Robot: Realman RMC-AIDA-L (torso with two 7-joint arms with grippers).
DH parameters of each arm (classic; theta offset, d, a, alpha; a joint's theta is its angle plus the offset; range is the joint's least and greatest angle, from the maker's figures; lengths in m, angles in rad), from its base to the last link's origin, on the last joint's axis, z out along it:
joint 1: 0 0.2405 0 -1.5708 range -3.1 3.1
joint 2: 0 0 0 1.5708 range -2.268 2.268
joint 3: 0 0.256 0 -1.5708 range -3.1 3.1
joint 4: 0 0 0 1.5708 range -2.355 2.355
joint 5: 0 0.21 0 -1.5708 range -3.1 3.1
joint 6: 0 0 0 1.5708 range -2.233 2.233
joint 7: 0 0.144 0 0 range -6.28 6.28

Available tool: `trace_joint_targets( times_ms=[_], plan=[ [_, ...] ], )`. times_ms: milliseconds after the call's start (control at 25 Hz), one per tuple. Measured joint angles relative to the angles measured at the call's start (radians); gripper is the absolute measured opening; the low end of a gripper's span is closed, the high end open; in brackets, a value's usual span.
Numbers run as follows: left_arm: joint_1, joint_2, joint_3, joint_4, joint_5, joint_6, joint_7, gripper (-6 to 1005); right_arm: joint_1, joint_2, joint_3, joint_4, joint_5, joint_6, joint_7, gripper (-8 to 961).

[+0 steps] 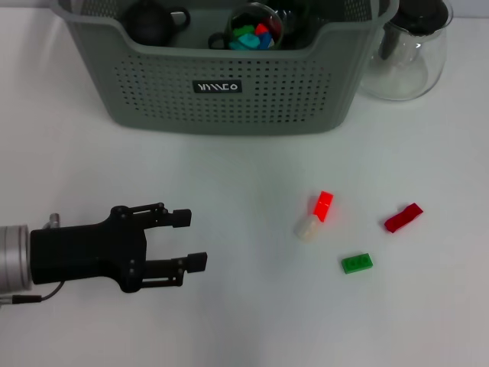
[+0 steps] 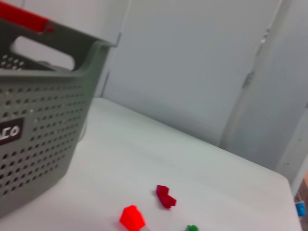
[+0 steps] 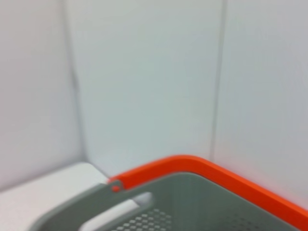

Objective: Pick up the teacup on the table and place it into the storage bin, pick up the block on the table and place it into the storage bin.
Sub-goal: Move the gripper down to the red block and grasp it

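The grey-green storage bin (image 1: 229, 99) stands at the back of the table, and it also shows in the left wrist view (image 2: 43, 120) and the right wrist view (image 3: 202, 202). Inside it sits a clear glass teacup (image 1: 256, 27) holding coloured pieces. On the table right of centre lie a bright red block (image 1: 324, 204) joined to a white piece (image 1: 307, 228), a dark red block (image 1: 403, 218) and a green block (image 1: 357, 263). My left gripper (image 1: 192, 240) hovers open and empty at the lower left, well left of the blocks. The right gripper is out of view.
A black round vessel (image 1: 151, 21) rests in the bin beside the cup. A clear glass pot with a black lid (image 1: 409, 50) stands right of the bin. The left wrist view shows the red block (image 2: 132, 217), dark red block (image 2: 165, 196) and green block (image 2: 191, 228).
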Motion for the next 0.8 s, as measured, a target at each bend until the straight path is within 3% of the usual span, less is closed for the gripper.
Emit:
trace_joint_targets(
  times_ms=[80, 280, 400, 640, 800],
  plan=[
    [-0.001, 0.002, 0.000, 0.004, 0.002, 0.024, 0.017, 763, -0.028, -0.003, 0.019, -0.032, 0.040, -0.041, -0.031, 643],
    [-0.014, 0.011, -0.013, 0.009, -0.001, 0.068, 0.032, 763, -0.128, -0.008, 0.163, -0.128, 0.117, -0.314, -0.101, 642],
    [-0.019, 0.013, -0.019, 0.004, -0.001, 0.062, 0.033, 763, -0.161, -0.026, 0.239, -0.152, 0.104, -0.498, -0.103, 641],
    [-0.019, 0.012, -0.019, 0.000, -0.002, 0.036, 0.033, 763, -0.198, -0.045, 0.328, -0.212, -0.049, -0.793, -0.147, 641],
    [-0.021, 0.010, -0.019, -0.001, -0.002, 0.014, 0.034, 763, -0.203, -0.029, 0.289, -0.220, -0.150, -0.888, -0.235, 640]
  ],
)
